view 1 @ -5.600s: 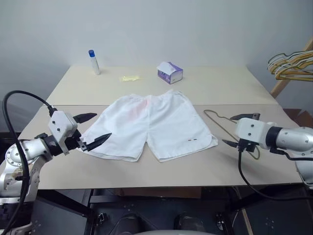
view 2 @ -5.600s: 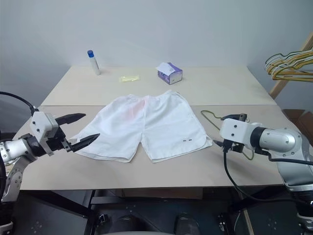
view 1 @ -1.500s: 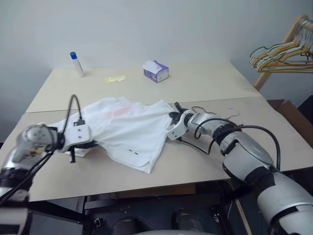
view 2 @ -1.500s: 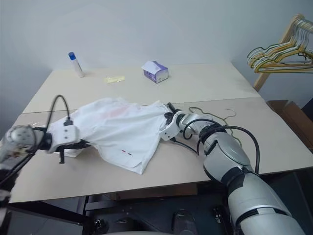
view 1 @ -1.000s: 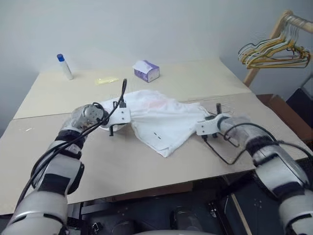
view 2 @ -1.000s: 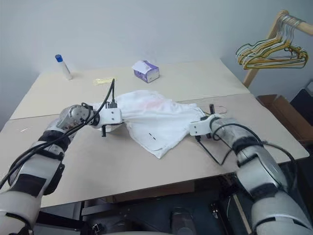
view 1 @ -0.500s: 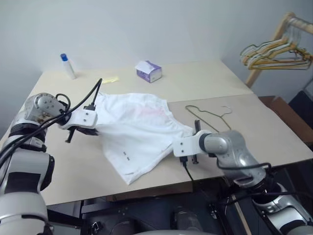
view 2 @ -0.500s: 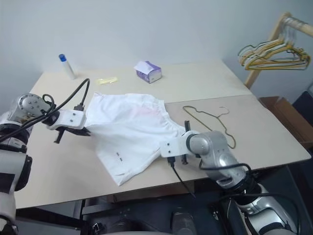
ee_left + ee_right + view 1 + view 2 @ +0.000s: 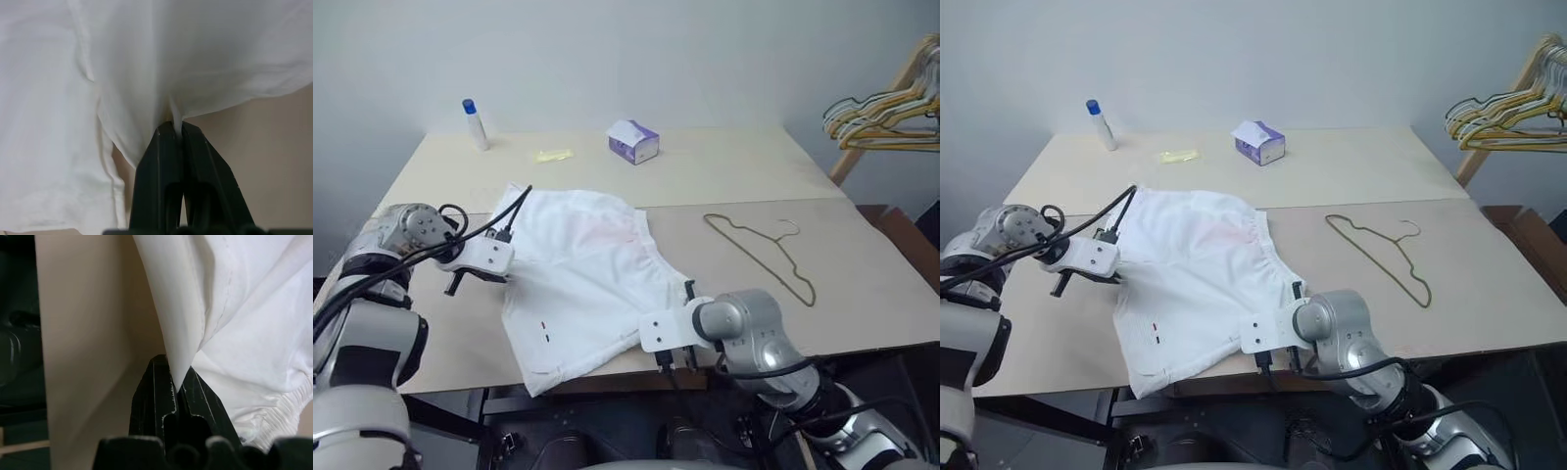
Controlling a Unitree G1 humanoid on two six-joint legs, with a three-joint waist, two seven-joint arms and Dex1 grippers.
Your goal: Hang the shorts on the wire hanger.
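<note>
The white shorts (image 9: 582,269) lie spread and rumpled on the near left of the table, one leg hem reaching the front edge. My left gripper (image 9: 172,128) is shut on a fold of the shorts' left edge. At the table's front edge my right gripper (image 9: 176,384) is shut on a pinch of fabric close to the gathered waistband (image 9: 276,413). The wire hanger (image 9: 766,251) lies flat on the table to the right of the shorts, apart from both grippers.
A blue-capped bottle (image 9: 475,124), a yellow scrap (image 9: 553,155) and a purple tissue box (image 9: 634,142) stand along the back of the table (image 9: 862,313). A bunch of hangers (image 9: 886,110) hangs on a wooden rack at the far right.
Both grippers kept their hold and dragged the shorts toward the near left. The right gripper pulled back to the front edge, uncovering the wire hanger. The camera view also shifted.
</note>
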